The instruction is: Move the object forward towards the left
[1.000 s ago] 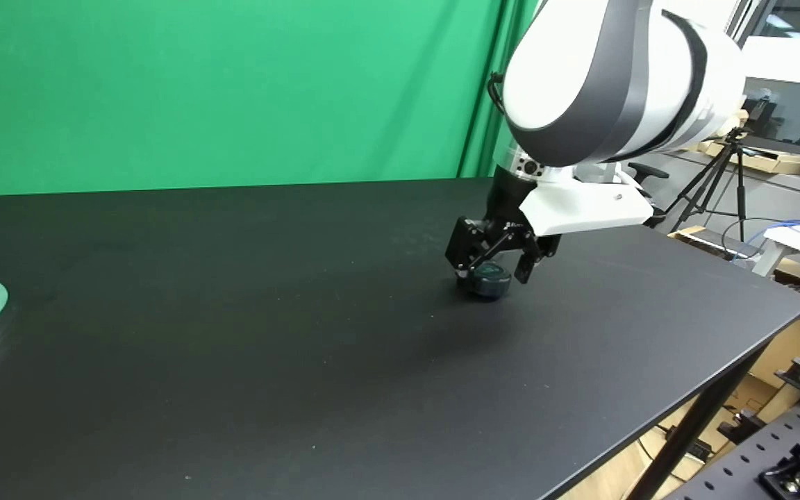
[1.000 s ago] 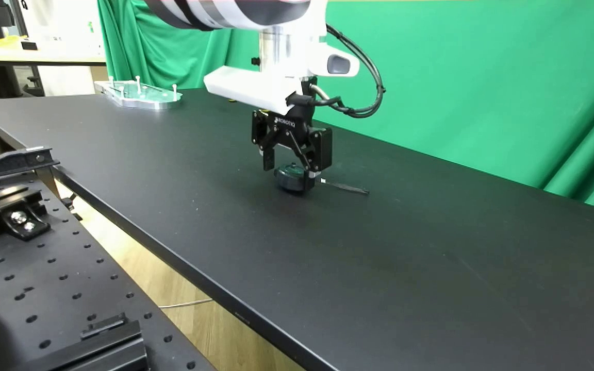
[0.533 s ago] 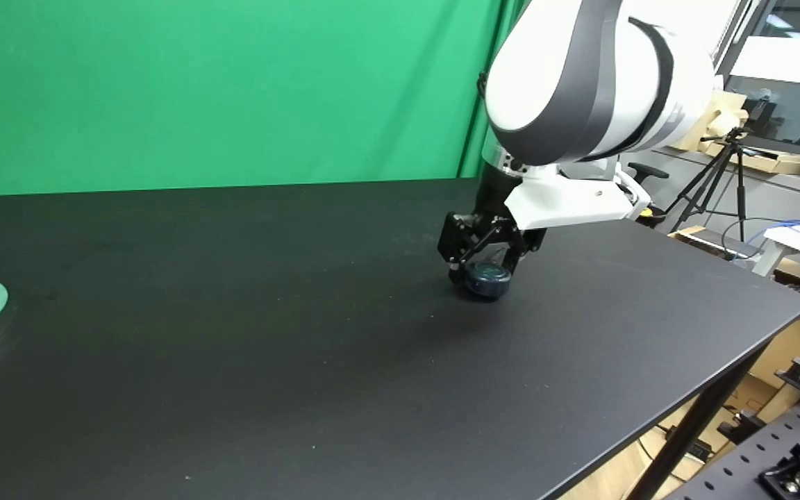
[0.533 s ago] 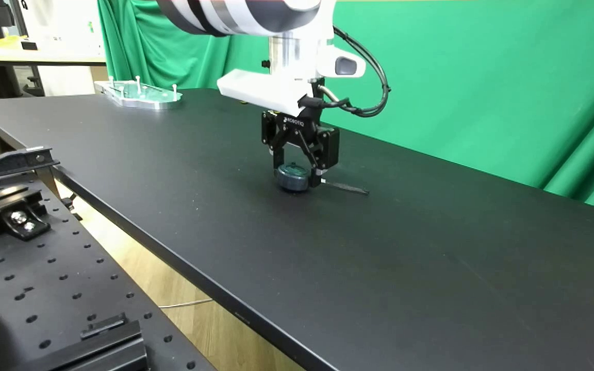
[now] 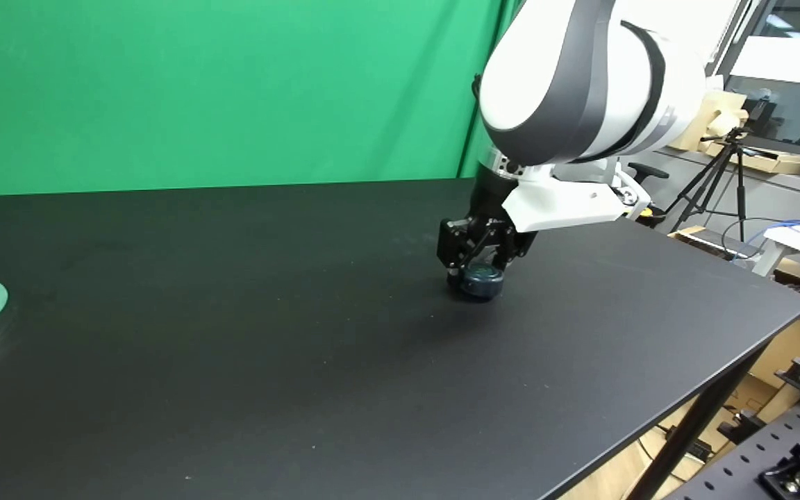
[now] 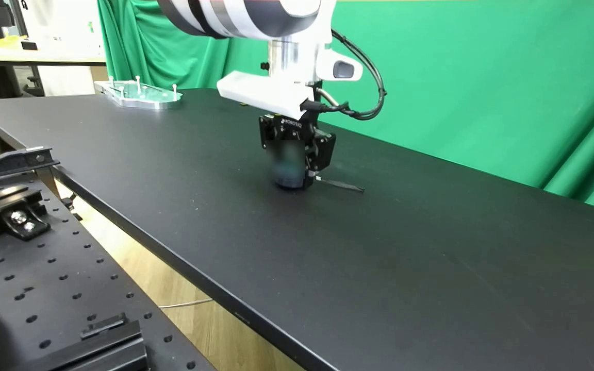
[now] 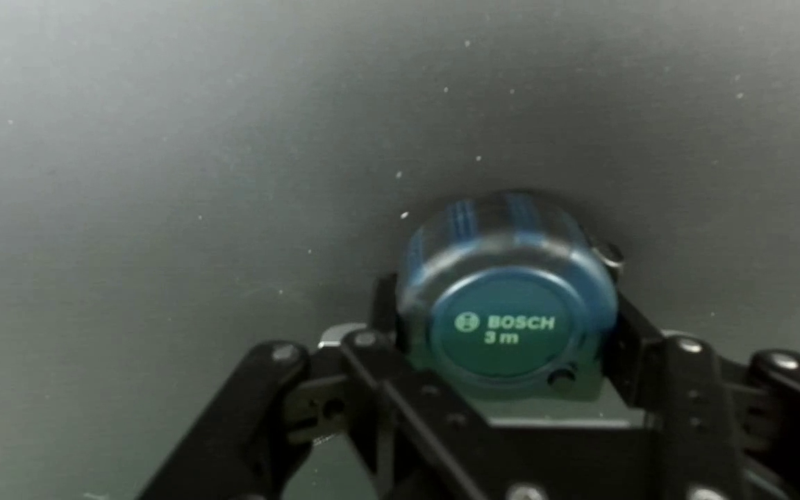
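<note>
at flat matte-black bench (image 5: 254,375), black metal two-finger claw (image 7: 503,314) pinches round blue-black plastic tape measure (image 7: 507,305) both sides, prob. for secure fwd-left move.

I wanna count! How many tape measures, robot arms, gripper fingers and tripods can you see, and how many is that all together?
Tape measure: 1
Robot arm: 1
Gripper fingers: 2
Tripod: 1
Total: 5
</note>
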Robot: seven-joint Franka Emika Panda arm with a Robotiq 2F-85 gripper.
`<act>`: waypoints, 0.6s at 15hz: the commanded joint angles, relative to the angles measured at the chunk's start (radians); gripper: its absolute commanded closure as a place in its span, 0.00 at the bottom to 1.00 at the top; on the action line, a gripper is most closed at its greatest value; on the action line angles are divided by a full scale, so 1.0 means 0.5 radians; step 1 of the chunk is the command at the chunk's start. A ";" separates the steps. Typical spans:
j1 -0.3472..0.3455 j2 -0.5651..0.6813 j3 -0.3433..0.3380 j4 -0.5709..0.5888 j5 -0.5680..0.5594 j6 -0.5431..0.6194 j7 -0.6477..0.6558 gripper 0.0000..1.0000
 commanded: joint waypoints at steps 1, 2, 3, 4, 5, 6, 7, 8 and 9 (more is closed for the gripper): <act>0.016 -0.063 0.018 0.001 0.006 -0.055 -0.028 0.55; 0.046 -0.078 0.013 0.009 0.000 -0.073 -0.024 0.55; 0.079 -0.088 0.005 0.021 -0.006 -0.085 -0.017 0.55; 0.112 -0.097 0.005 0.040 -0.011 -0.101 -0.010 0.55; 0.150 -0.100 -0.002 0.060 -0.017 -0.110 0.001 0.55; 0.202 -0.098 -0.013 0.089 -0.025 -0.117 0.017 0.55; 0.241 -0.099 -0.017 0.113 -0.034 -0.128 0.028 0.55; 0.285 -0.096 -0.022 0.142 -0.045 -0.146 0.040 0.55; 0.329 -0.088 -0.029 0.172 -0.056 -0.154 0.055 0.55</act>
